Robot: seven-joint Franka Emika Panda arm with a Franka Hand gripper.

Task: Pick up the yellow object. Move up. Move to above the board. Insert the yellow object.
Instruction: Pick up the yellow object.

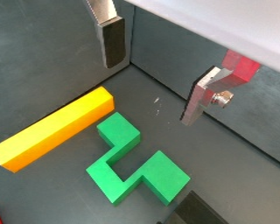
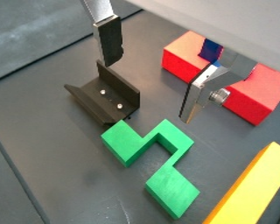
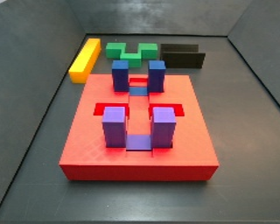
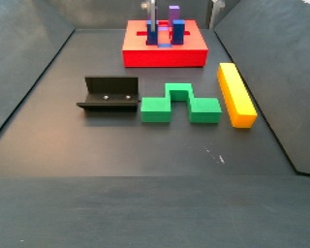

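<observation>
The board point(image 3: 137, 144) sits on the grey floor, close to the yellow object point(image 4: 235, 93), which lies flat just beside the green block point(image 4: 181, 104). The gripper point(image 1: 154, 74) hovers spread wide with nothing between its fingers point(image 1: 112, 44), the bar off to one side below. In a side view the fixture point(image 3: 184, 56) is partly hidden behind the posts, and the bar's far end is cut off in a wrist view.
</observation>
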